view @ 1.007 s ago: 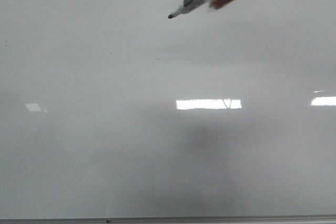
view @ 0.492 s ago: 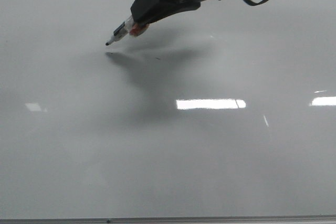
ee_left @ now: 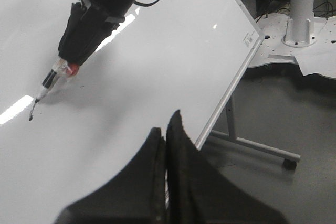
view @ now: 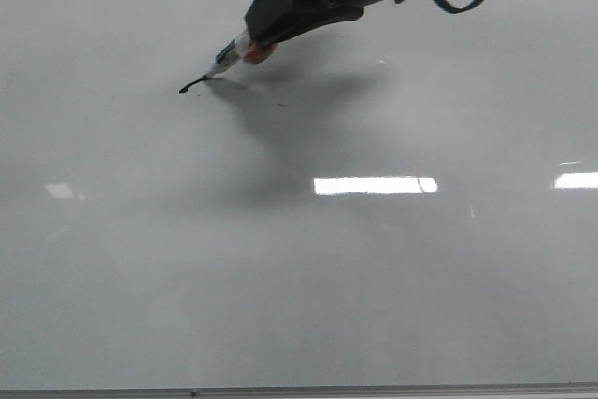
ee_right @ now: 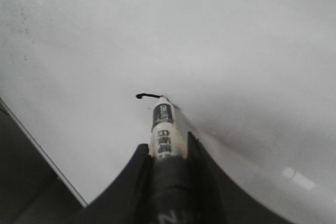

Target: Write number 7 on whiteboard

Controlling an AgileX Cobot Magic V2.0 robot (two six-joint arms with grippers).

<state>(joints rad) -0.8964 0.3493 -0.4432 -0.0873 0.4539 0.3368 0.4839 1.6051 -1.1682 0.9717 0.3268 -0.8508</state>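
Note:
The whiteboard (view: 280, 277) fills the front view, glossy and pale grey. My right gripper (view: 266, 39) is shut on a marker (view: 229, 55) whose tip touches the board. A short black stroke (view: 193, 84), the start of the number 7, runs from the tip to the left. In the right wrist view the marker (ee_right: 163, 129) sits between the fingers (ee_right: 165, 148) and the stroke (ee_right: 147, 96) curls off its tip. My left gripper (ee_left: 167, 124) is shut and empty, off the board's side; from there I see the right gripper (ee_left: 86, 30), marker (ee_left: 50, 82) and stroke (ee_left: 32, 113).
Bright light reflections (view: 374, 185) lie on the board. Its metal bottom edge (view: 299, 391) runs along the front. A small dark speck (view: 280, 104) sits near the marker. In the left wrist view the board's stand leg (ee_left: 252, 148) stands on the floor and a white robot base (ee_left: 302, 9) on a raised white surface.
The right gripper came down and left with the marker, touched its tip to the board, then drew a short black stroke while moving slightly to the right.

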